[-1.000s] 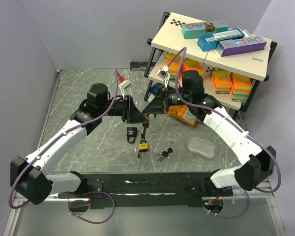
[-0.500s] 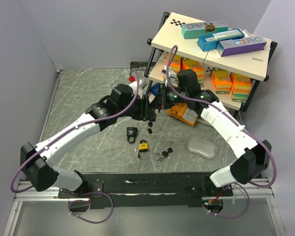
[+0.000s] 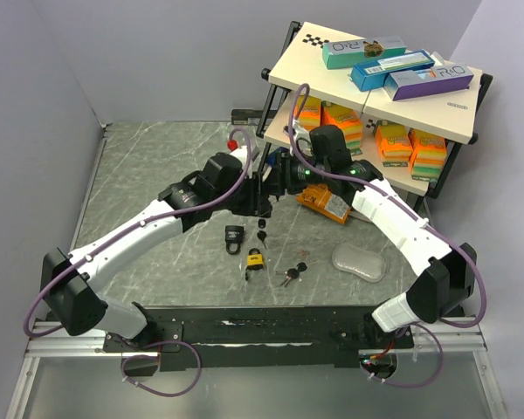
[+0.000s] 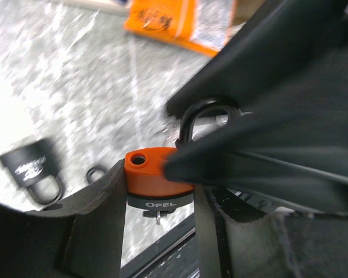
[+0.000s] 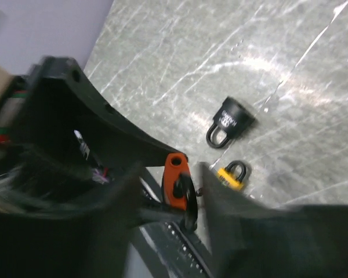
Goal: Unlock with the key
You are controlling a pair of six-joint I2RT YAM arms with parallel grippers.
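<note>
My left gripper (image 4: pixel 159 194) is shut on an orange padlock (image 4: pixel 156 172) marked OPEL and holds it above the table. A small key (image 4: pixel 157 215) sticks out of its underside. The black shackle (image 4: pixel 200 114) stands up out of the body, and one shackle hole (image 4: pixel 139 157) is bare. My right gripper (image 5: pixel 175 194) is open, its blurred fingers (image 5: pixel 235 211) on either side of the orange padlock (image 5: pixel 174 174) and shackle (image 5: pixel 187 194). In the top view both grippers (image 3: pixel 266 188) meet mid-table, and a black key piece (image 3: pixel 262 234) hangs below them.
A black padlock (image 3: pixel 234 236), a yellow padlock (image 3: pixel 255 258) and a loose bunch of keys (image 3: pixel 293 273) lie on the marble table. An orange packet (image 3: pixel 325 203) and a clear lid (image 3: pixel 359 260) lie to the right. A shelf rack (image 3: pixel 375 96) with boxes stands at the back right.
My right gripper has gone from shut to open around the padlock. Both arms have moved lower, the left carrying the orange padlock down.
</note>
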